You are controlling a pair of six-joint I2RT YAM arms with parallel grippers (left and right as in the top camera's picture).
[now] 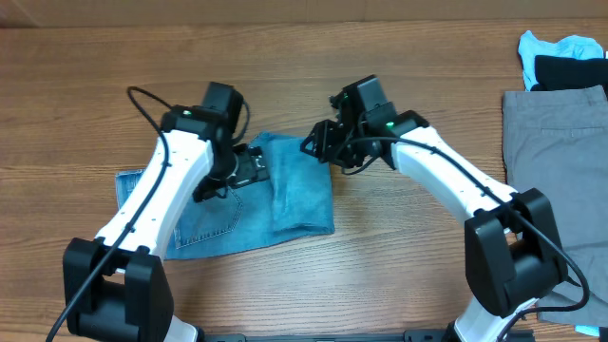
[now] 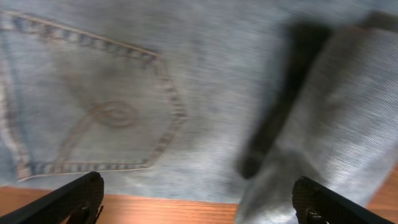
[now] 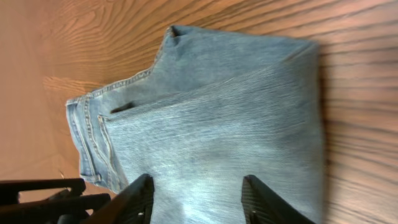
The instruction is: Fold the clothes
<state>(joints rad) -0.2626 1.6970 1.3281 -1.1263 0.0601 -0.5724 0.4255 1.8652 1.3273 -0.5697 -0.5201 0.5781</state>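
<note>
While both white arms bend in over the wooden table [image 1: 399, 256], the light blue jeans [image 1: 228, 214] lie on it between them, folded into a rough rectangle. The left arm climbs from its black base, crosses the jeans' left part and tips its wrist down, so the left gripper [image 1: 249, 166] hangs over the far middle of the jeans. Its black fingers [image 2: 81, 196] stand spread wide, with nothing held between them, only denim below. The right arm slants in from the right of the jeans, its wrist bent down, and the right gripper [image 1: 318, 142] sits at their far right corner. Its fingers [image 3: 140, 196] are parted too, and they pinch nothing.

The denim is faded and finely ribbed. A folded panel [image 1: 302, 195] lies over the jeans' right part, and a dark shadow runs along its edge. The back pocket [image 2: 93, 118] is five-sided, edged with double stitching, and has a looped curve sewn at its centre. The waistband [image 3: 87, 137] shows rows of seam stitching. Well to the right of the jeans a grey garment [image 1: 551, 161] lies flat, with pale blue cloth [image 1: 570, 46] and black cloth [image 1: 570, 71] bunched at its far end.
</note>
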